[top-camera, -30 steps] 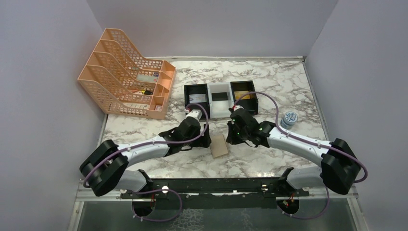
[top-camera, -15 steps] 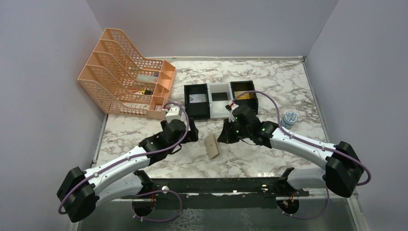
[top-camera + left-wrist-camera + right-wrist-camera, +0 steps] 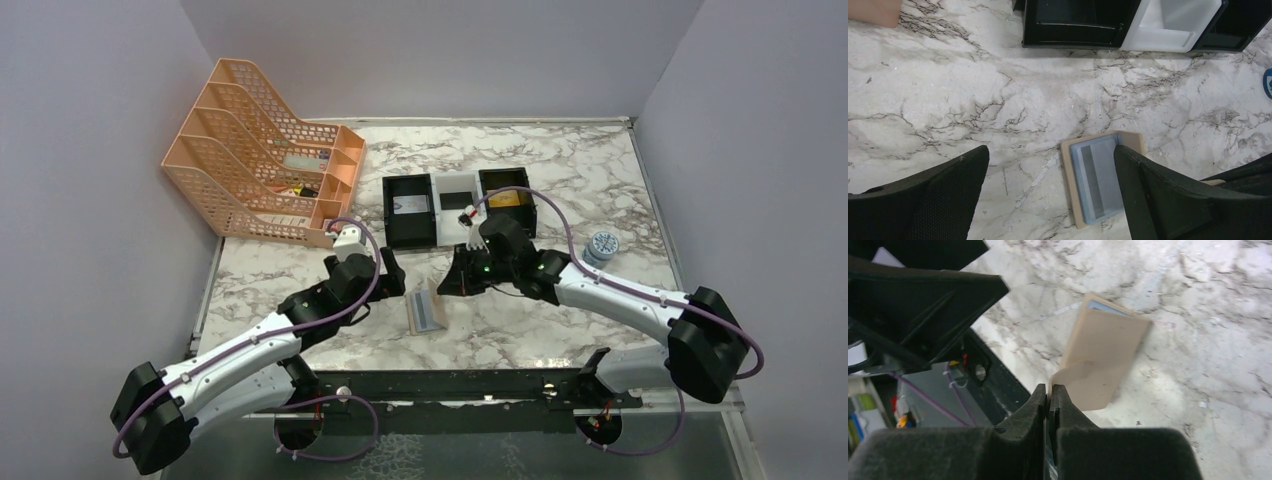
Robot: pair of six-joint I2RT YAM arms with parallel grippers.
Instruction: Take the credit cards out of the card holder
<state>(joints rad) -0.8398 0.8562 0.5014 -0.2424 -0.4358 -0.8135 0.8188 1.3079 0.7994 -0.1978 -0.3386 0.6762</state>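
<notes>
Pinching the card holder (image 3: 1108, 355), the right claw (image 3: 1049, 390) is closed; left claw (image 3: 1050, 152) gapes empty.

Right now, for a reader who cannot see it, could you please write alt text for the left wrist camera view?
An open card holder lies on a marble table, grey-blue inside facing up, partly hidden by a finger of the open left gripper. A black tray and a white tray stand side by side at the top.
</notes>
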